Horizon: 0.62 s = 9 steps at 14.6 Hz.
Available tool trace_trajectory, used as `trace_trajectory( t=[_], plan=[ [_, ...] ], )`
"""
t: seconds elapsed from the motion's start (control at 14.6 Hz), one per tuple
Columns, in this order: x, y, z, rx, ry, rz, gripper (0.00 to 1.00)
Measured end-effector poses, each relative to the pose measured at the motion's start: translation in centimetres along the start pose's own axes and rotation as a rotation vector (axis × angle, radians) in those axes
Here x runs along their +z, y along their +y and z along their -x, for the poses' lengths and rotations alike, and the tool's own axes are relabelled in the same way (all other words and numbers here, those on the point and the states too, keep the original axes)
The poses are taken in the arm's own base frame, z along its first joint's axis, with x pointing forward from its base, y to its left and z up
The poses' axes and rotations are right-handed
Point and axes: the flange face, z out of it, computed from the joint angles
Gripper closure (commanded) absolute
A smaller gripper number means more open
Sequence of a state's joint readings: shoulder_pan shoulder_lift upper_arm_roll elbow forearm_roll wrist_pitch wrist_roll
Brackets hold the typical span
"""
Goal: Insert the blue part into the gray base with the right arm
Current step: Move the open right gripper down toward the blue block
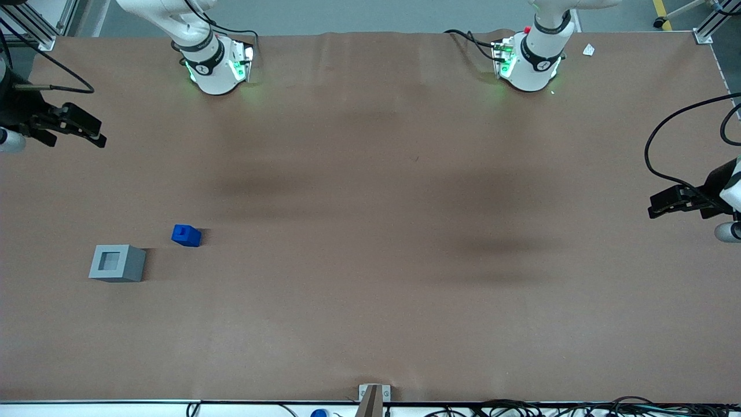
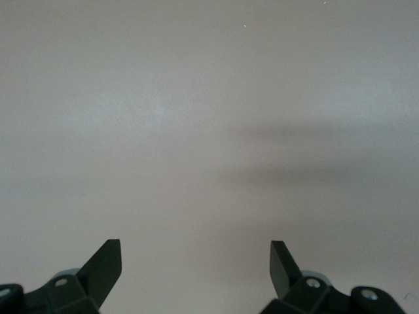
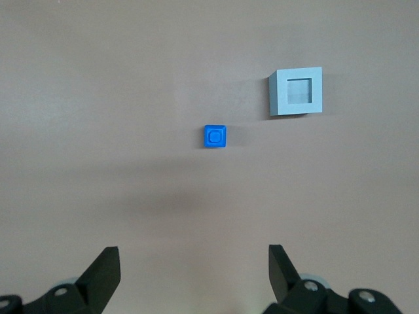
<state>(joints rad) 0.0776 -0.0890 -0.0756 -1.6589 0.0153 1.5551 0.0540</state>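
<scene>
The blue part [image 1: 186, 235] [image 3: 215, 136] rests on the brown table toward the working arm's end. Beside it, a little nearer the front camera, stands the gray base [image 1: 117, 263] [image 3: 296, 91], its square hollow facing up with nothing in it. A gap of bare table separates the two. The right arm's gripper [image 1: 87, 130] [image 3: 194, 258] hangs well above the table at the working arm's edge, farther from the front camera than both parts. It is open, with only bare table showing between its fingers.
The two arm bases [image 1: 217, 63] [image 1: 529, 61] stand at the table edge farthest from the front camera. A small white scrap [image 1: 589, 50] lies near the parked arm's base. A metal bracket [image 1: 374, 394] and cables [image 1: 521, 408] line the near edge.
</scene>
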Motion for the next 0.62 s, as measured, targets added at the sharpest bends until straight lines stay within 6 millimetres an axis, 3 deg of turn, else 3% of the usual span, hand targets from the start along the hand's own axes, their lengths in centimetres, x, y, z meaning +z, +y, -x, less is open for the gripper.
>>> trace_trajectory(
  t=[0.34, 0.48, 0.62],
  plan=[
    [0.8, 0.2, -0.6, 0.004, -0.007, 0.002, 0.00],
    [3.3, 0.1, -2.4, 0.006, -0.021, 0.007, 0.00],
    [7.6, 0.0, -5.1, 0.008, -0.042, 0.017, 0.00]
  ],
)
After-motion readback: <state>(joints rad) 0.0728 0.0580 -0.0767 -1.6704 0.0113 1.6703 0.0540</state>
